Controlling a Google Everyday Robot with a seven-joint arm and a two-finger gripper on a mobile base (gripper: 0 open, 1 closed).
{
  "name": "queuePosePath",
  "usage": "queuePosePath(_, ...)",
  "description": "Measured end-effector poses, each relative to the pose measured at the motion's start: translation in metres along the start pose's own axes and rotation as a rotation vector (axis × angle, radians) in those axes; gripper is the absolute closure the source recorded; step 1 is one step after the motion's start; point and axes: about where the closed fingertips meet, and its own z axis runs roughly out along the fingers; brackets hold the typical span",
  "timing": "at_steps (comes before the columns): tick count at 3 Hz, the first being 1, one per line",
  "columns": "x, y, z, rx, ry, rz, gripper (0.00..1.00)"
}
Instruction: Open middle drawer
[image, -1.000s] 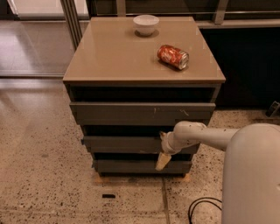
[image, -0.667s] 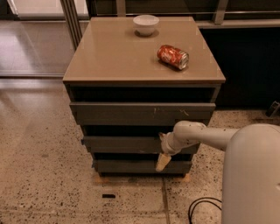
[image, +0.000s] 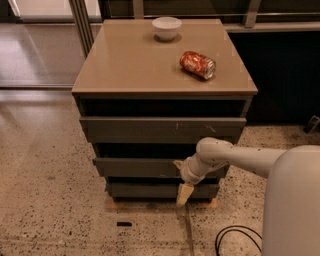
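Middle drawer (image: 135, 168): second front down, not yet drawn out.
Gripper (image: 180, 179): at its right half, fingers (image: 184, 194) spread, one tip at the top edge, one hanging below.
Your pull: seat on the lip, then draw straight back, level and slow.

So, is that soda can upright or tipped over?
Tipped: the soda can lies on its side on the cabinet top. The gripper is by the middle drawer.

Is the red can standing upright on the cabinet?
No, the red can lies on its side on the cabinet top, while the tool is low down at the middle drawer.
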Motion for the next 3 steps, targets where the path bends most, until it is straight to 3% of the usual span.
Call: queuePosePath(3, -0.001, -0.019, -0.008, 0.039, -0.022, 0.002, 0.00)
